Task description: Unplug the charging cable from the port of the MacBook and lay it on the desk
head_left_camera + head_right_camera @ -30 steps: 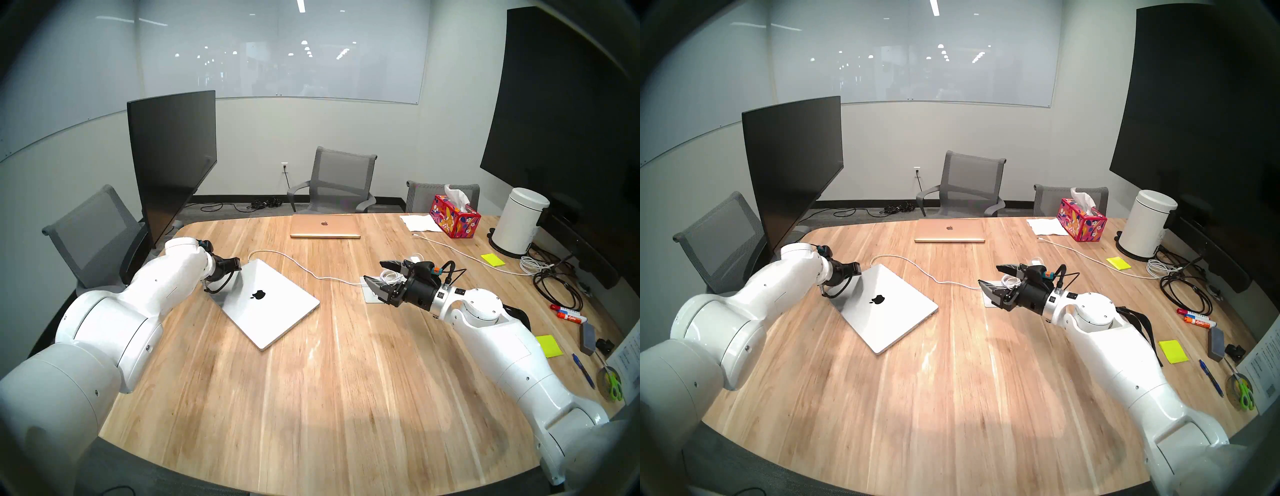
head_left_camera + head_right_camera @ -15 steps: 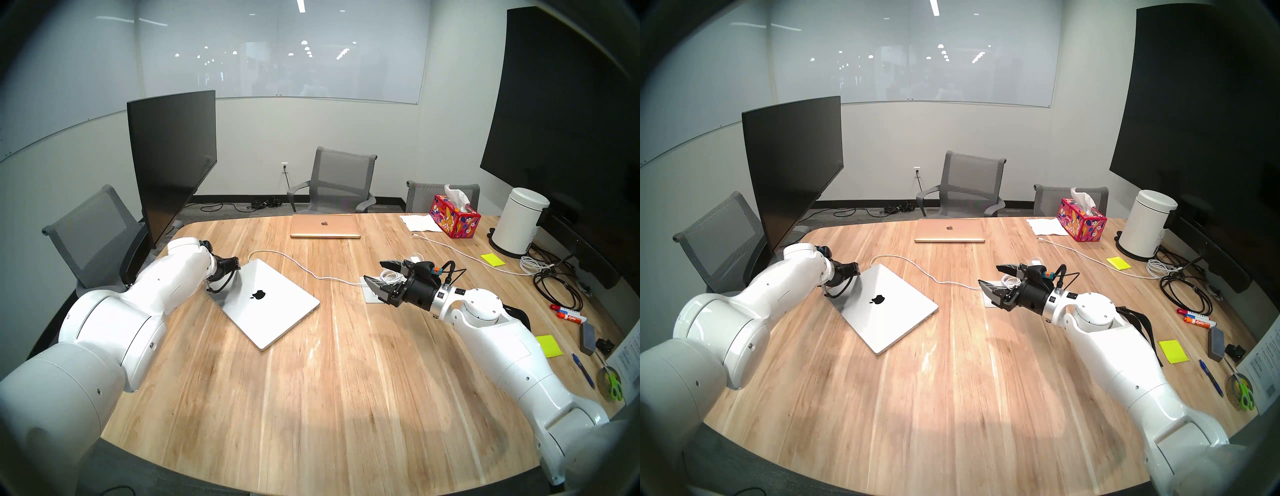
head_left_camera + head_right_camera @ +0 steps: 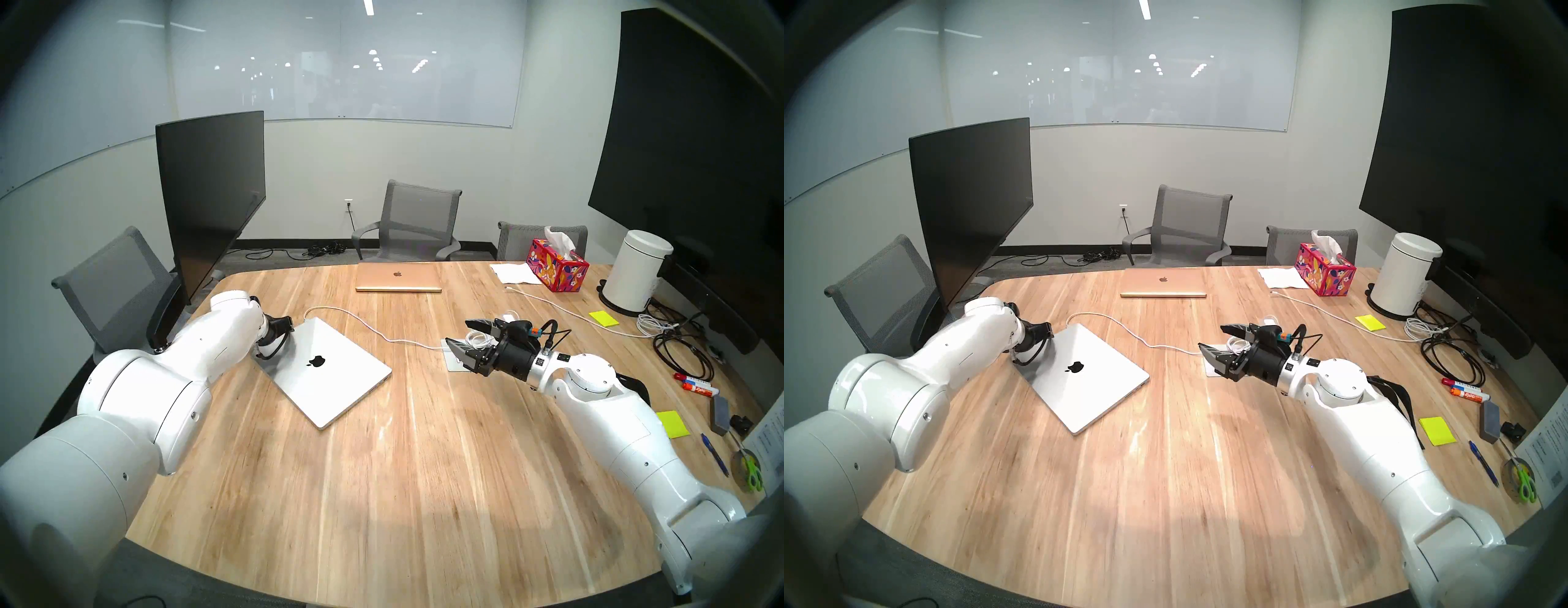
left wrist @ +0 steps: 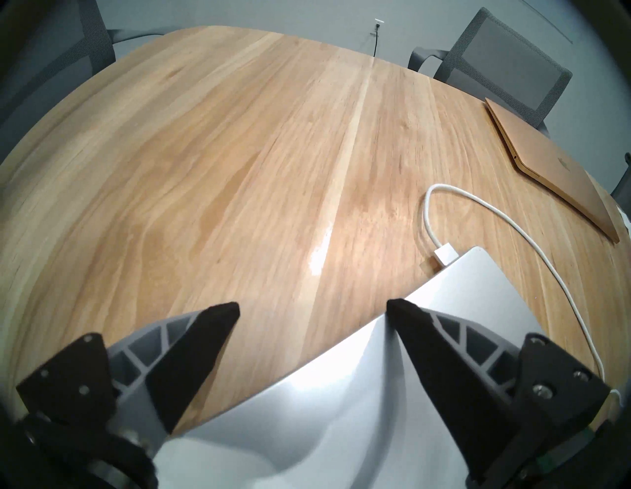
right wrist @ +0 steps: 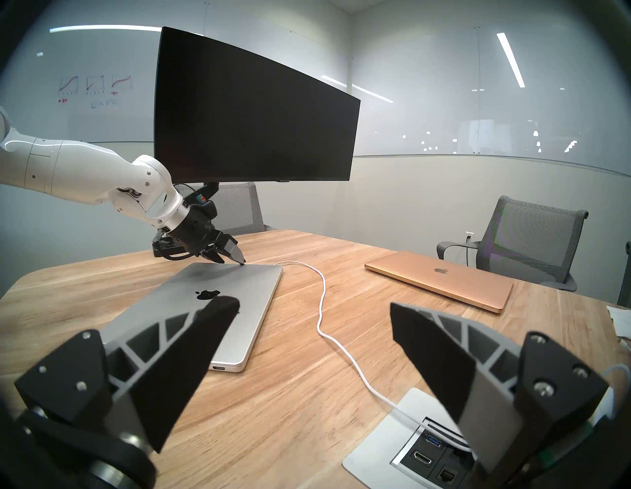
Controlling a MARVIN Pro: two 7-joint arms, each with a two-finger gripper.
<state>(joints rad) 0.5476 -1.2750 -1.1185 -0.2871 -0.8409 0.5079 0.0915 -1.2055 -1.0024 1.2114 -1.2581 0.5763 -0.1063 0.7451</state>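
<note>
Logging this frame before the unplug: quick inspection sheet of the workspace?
Surface: wooden desk, near half bare.
Job's things: silver laptop closed; charging cable plugged in.
Clutter: gold laptop, tissue box, sticky notes, markers, scissors.
Grippers: left gripper open, over laptop's edge; right gripper open, empty.
Cables: black cables, coiled white cord.
Surroundings: monitor, chairs, glass wall.

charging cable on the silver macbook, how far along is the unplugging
Done: nothing yet. The charging cable is plugged into the MacBook at its far corner. In hand: the left gripper hangs open and empty over the lid's edge, short of the plug. The right gripper is open and idle. Left: grasp the plug, pull it out, lay it on the desk.
</note>
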